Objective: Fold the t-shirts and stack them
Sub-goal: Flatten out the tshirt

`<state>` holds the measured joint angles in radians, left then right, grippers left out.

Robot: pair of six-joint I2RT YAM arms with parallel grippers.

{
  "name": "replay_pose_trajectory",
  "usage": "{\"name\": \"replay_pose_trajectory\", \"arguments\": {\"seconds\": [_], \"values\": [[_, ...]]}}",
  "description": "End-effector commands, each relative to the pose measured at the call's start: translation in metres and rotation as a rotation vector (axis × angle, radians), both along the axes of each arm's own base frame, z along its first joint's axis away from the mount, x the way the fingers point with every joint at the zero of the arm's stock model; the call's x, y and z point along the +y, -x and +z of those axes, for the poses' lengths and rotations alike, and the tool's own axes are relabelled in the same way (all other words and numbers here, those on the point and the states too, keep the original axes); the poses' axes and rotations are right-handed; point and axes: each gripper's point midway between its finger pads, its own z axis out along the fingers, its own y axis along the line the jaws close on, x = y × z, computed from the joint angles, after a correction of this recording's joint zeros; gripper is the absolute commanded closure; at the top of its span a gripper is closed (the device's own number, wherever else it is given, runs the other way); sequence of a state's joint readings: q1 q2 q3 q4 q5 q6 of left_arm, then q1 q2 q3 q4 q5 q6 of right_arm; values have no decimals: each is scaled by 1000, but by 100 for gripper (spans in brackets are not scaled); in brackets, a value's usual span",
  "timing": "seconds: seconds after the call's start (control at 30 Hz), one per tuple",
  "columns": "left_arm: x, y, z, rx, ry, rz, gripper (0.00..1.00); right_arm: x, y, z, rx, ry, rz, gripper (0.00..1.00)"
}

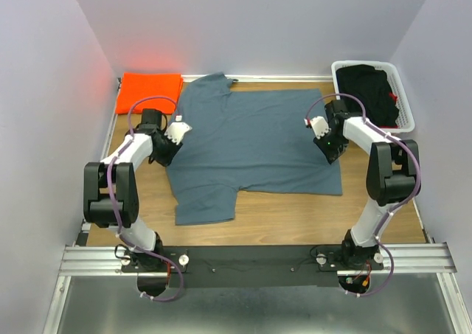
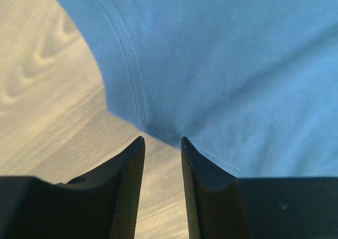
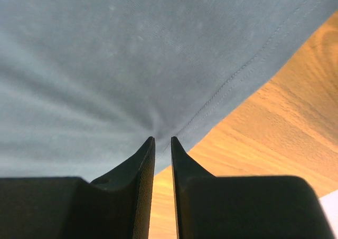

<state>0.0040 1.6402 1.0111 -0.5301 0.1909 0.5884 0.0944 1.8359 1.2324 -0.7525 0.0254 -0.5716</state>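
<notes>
The slate blue-grey t-shirt lies spread flat on the wooden table, neck at the left side. The bright orange t-shirt sits folded at the far left corner. My left gripper is at the blue-grey shirt's left edge. In the left wrist view its jaws stand a little apart, tips at the hemmed edge by a seam, with wood showing between them. My right gripper is at the shirt's right edge. In the right wrist view it is nearly closed, its tips at the puckered cloth by its hem.
A white basket with dark clothes stands at the far right corner. Walls close in the table on the left, far and right sides. Bare wood lies in front of the shirt.
</notes>
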Motion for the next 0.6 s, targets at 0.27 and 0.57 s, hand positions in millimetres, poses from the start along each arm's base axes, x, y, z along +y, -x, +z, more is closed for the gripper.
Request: {"name": "replay_pose_trajectory", "arguments": {"seconds": [0.27, 0.57], "values": [[-133, 101, 20, 45, -46, -648, 72, 21, 21, 25, 72, -128, -34, 75], [-154, 158, -39, 176, -187, -798, 79, 12, 27, 13, 114, -75, -33, 75]]}}
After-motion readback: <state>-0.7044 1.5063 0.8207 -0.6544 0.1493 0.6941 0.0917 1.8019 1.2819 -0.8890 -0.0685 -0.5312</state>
